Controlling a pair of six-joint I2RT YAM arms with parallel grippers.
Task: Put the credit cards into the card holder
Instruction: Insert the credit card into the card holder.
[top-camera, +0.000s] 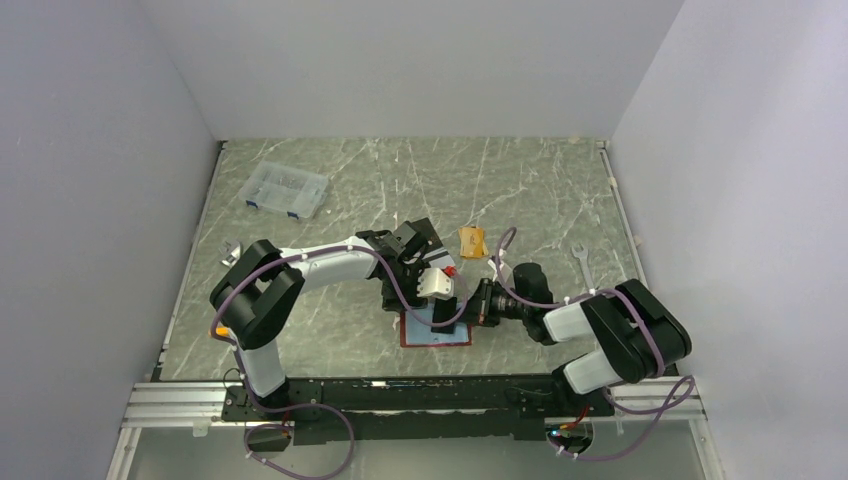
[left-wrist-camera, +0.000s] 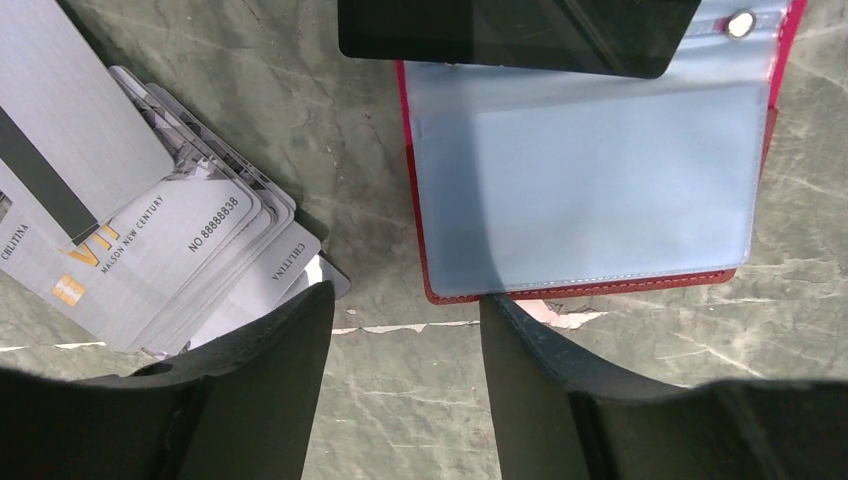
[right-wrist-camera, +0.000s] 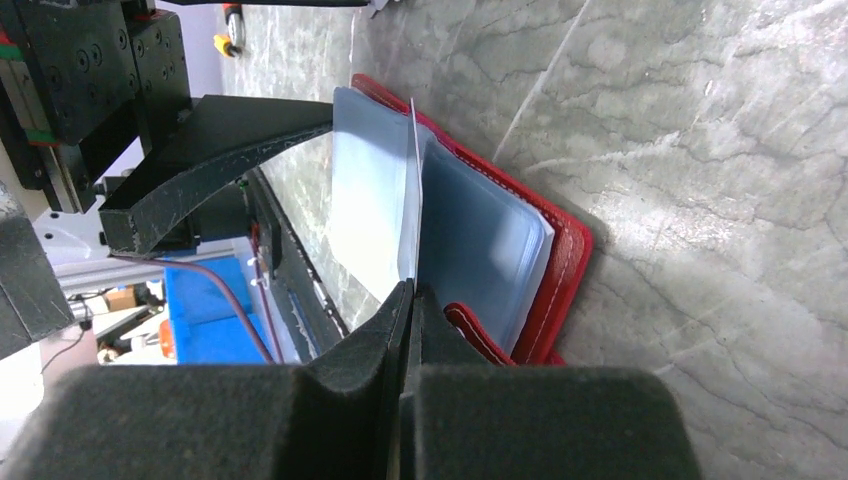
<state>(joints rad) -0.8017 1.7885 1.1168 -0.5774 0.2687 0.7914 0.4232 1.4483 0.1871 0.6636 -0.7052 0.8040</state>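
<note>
The card holder (top-camera: 440, 335) lies open on the table, dark red with pale blue sleeves (left-wrist-camera: 590, 190). It also shows in the right wrist view (right-wrist-camera: 560, 250). A fanned stack of grey-white credit cards (left-wrist-camera: 150, 250) lies behind it. My left gripper (left-wrist-camera: 405, 300) is open and empty, low over the table between the stack and the holder's near corner; it also shows in the top view (top-camera: 437, 290). My right gripper (right-wrist-camera: 410, 290) is shut on a thin card seen edge-on (right-wrist-camera: 411, 180), standing over the sleeves. This is the black card (left-wrist-camera: 520, 35) at the holder's far edge.
A clear plastic compartment box (top-camera: 287, 190) stands at the back left. A small orange item (top-camera: 471, 242) lies behind the grippers. A wrench (top-camera: 583, 262) lies to the right and a small metal piece (top-camera: 230, 250) to the left.
</note>
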